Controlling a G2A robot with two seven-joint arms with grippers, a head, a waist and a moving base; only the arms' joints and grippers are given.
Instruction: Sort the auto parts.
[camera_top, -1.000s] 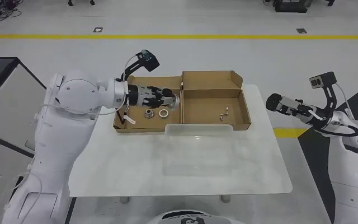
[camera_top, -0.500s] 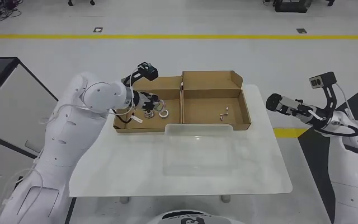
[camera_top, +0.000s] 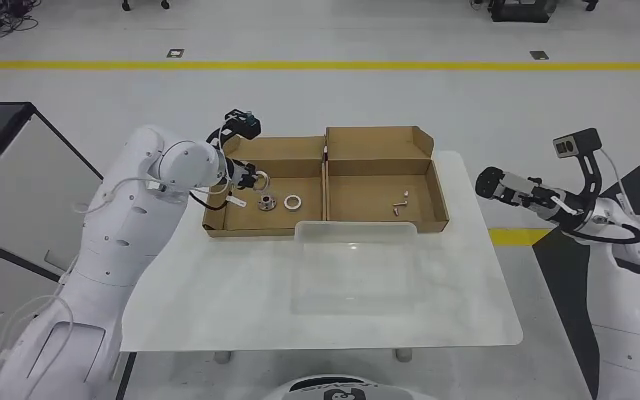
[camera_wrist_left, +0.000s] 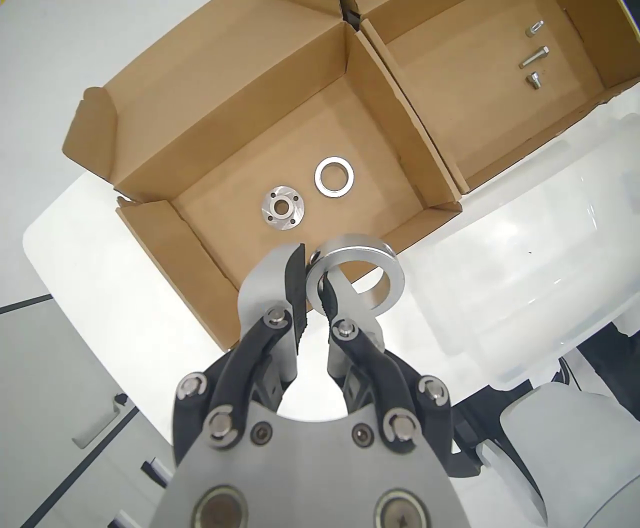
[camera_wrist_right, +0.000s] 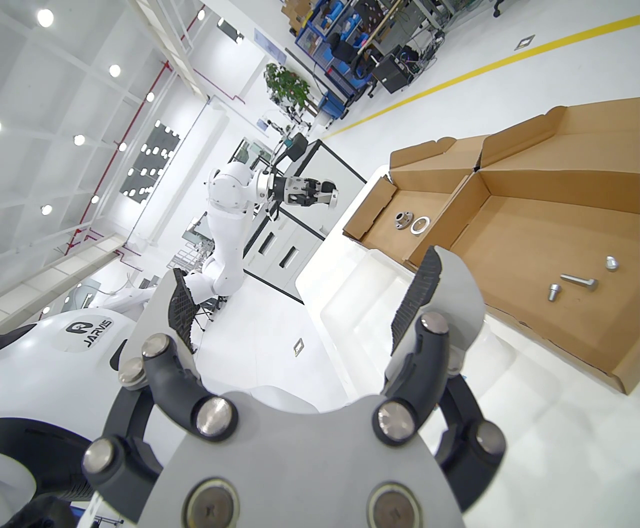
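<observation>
My left gripper (camera_wrist_left: 311, 272) is shut on a thick metal ring (camera_wrist_left: 357, 272), one finger inside its bore and one outside. In the top view this gripper (camera_top: 250, 180) hangs over the left end of the left cardboard box (camera_top: 300, 150). On that box's floor lie a flange (camera_wrist_left: 283, 208) and a flat washer (camera_wrist_left: 334, 177). The right cardboard box (camera_top: 435, 190) holds three bolts (camera_top: 400, 203). My right gripper (camera_wrist_right: 300, 295) is open and holds nothing; it hovers beyond the table's right edge (camera_top: 487, 184).
A clear plastic bin (camera_top: 355, 262) stands on the white table (camera_top: 200, 300) just in front of the two boxes. The boxes' raised flaps (camera_wrist_left: 95, 125) stand up along their far and left sides.
My left gripper has drawn back leftward across the left box, from near its right wall to its left end, with the ring still in it. The right arm has kept still.
</observation>
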